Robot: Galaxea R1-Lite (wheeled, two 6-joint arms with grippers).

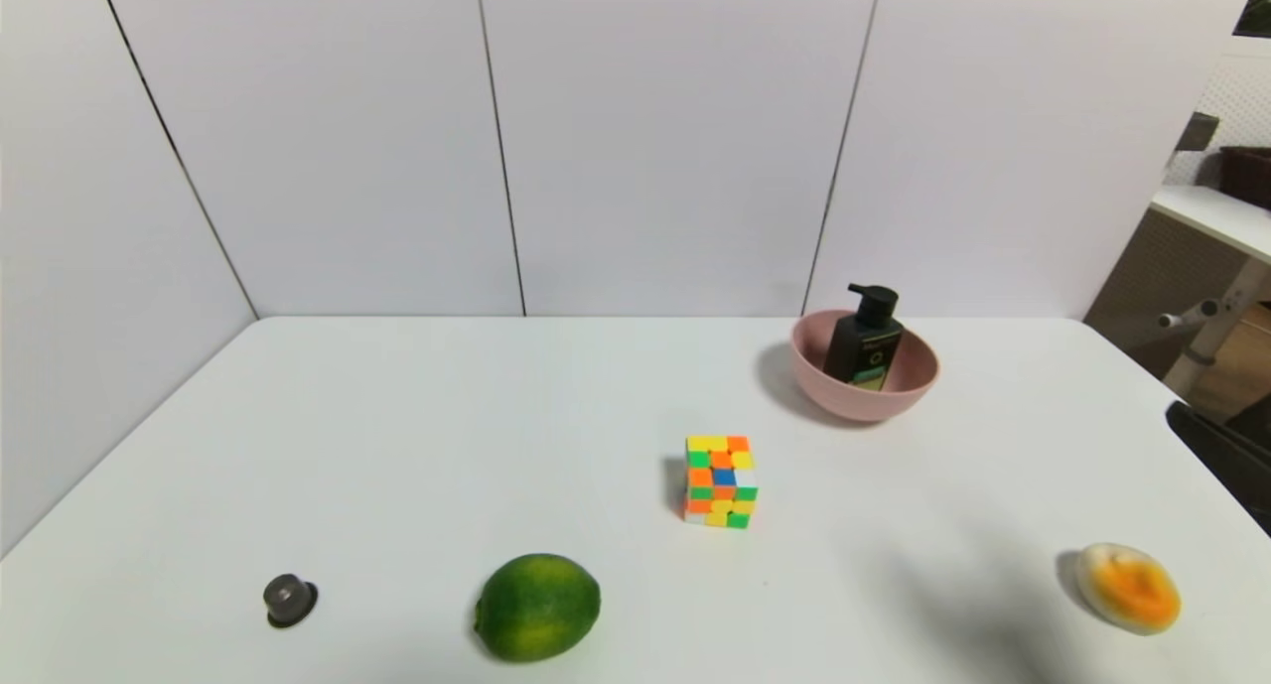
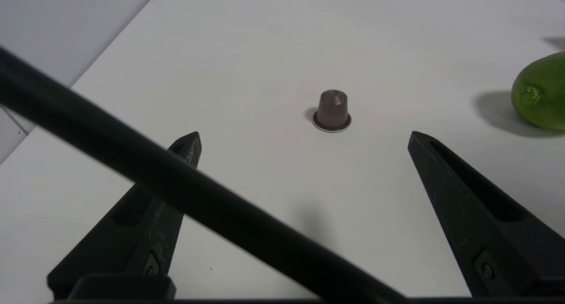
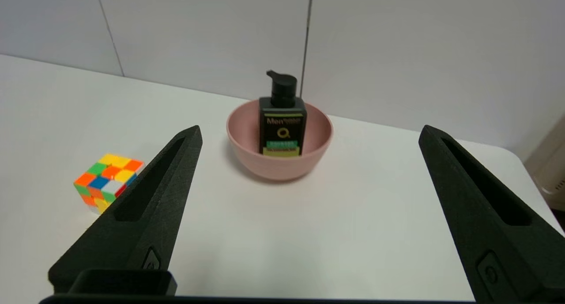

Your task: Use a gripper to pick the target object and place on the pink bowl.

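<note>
- The pump bottle [image 1: 866,346] stands inside the pink bowl [image 1: 822,386], leaning slightly against its wall, toward the back of the desk [image 1: 496,416].
- The right gripper [image 3: 309,207] hangs back from the bowl, fingers [image 3: 150,207] spread wide, holding nothing.
- The left gripper [image 2: 304,198] is also wide open and empty, with a small brown capsule [image 2: 332,110] in front of it.
- The puzzle cube [image 1: 722,480] sits near the bowl; the lime [image 1: 537,607] lies well apart.

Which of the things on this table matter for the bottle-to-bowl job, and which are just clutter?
Job items:
- pump bottle, standing inside the bowl
- pink bowl
- right gripper, open, apart from the bowl
- left gripper, open, idle near the capsule

Clutter:
- puzzle cube
- lime
- capsule
- orange-and-white object
</note>
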